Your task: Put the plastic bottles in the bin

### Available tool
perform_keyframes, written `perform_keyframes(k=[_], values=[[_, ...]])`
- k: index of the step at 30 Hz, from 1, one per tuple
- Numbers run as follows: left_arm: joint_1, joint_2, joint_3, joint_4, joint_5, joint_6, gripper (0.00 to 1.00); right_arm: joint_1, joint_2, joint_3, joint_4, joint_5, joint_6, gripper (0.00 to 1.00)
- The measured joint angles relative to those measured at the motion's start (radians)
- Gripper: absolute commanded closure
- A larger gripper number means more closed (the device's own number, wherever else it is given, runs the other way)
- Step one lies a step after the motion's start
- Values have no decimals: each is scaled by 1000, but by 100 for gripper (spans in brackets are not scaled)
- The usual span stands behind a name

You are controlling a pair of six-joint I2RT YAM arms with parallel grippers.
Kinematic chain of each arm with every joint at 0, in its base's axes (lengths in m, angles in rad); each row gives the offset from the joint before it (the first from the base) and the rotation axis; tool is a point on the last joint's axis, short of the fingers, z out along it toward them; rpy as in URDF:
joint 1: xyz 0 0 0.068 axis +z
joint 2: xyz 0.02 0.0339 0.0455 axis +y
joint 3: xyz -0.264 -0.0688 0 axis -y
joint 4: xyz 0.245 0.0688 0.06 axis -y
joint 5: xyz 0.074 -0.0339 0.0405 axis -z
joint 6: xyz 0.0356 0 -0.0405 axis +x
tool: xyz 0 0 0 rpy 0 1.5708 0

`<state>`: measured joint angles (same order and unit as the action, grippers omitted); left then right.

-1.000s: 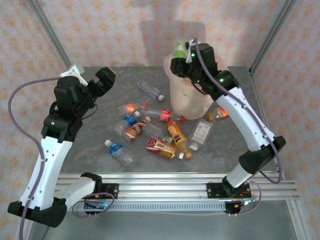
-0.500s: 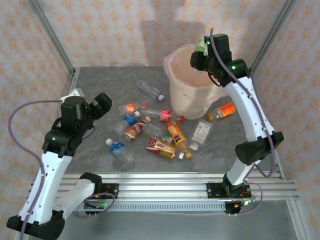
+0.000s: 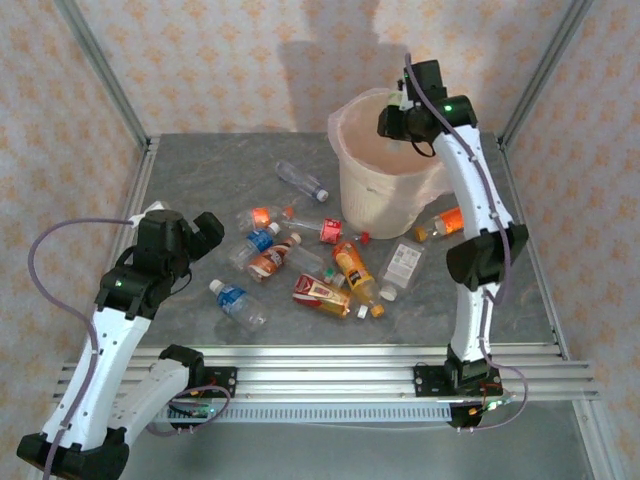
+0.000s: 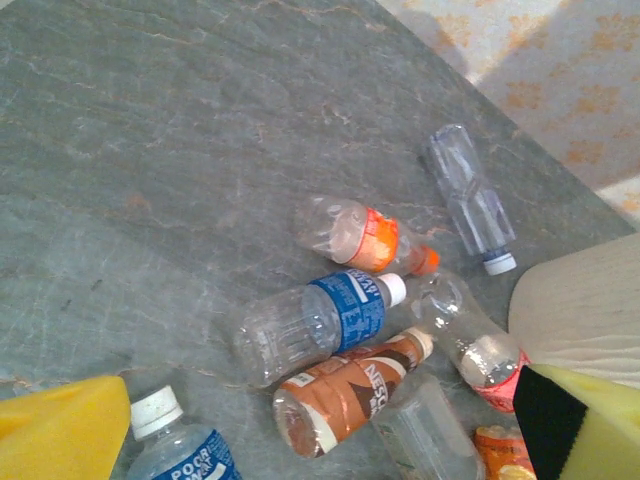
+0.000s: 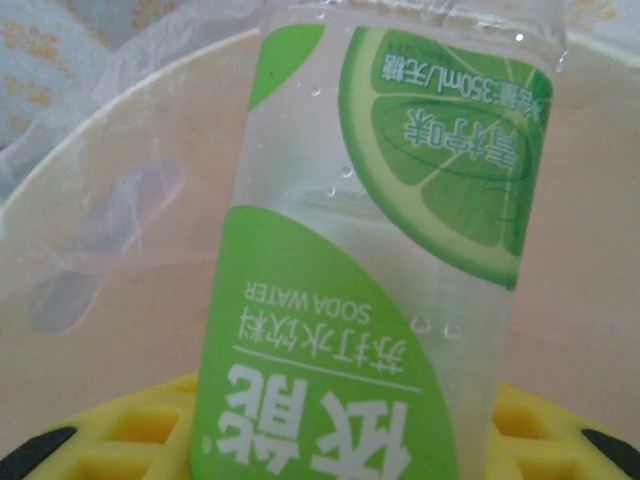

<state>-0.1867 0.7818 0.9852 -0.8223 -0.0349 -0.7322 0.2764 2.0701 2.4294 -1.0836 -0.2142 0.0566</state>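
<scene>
My right gripper is shut on a clear plastic bottle with a green soda-water label, holding it over the open mouth of the bin. Its yellow pads show under the bottle, with the bin's pinkish liner behind. Several more plastic bottles lie loose on the table left of and in front of the bin, among them a brown one, a blue-labelled one and an orange-labelled one. My left gripper hangs open to the left of the brown and blue-labelled bottles, holding nothing.
An orange bottle lies to the right of the bin, and a flat clear one in front of it. A clear white-capped bottle lies further back. Metal frame posts stand at the back corners of the grey table.
My right arm has carried the green-labelled bottle from the bin's left rim to above its opening. My left arm has drawn back toward the near side, its gripper still open.
</scene>
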Motion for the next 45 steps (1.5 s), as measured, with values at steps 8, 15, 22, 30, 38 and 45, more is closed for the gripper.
perform_keyframes(k=[8, 15, 22, 30, 38, 45], values=[[0, -3, -24, -1, -19, 0, 0, 0, 162, 119, -126, -22, -60, 68], [0, -8, -51, -5, -32, -3, 0, 0, 209, 123, -149, -18, -89, 63], [0, -30, -74, -27, -37, -16, 0, -1, 267, 169, -168, -8, -114, 43], [0, -40, -112, -61, -37, -33, 0, -3, 332, 195, -165, 12, -141, 6], [0, -40, -130, -115, -27, -46, 0, -5, 334, 240, -161, 24, -144, 1], [0, -39, -181, -148, 21, -60, 0, -5, 322, 240, -158, 27, -143, 1]])
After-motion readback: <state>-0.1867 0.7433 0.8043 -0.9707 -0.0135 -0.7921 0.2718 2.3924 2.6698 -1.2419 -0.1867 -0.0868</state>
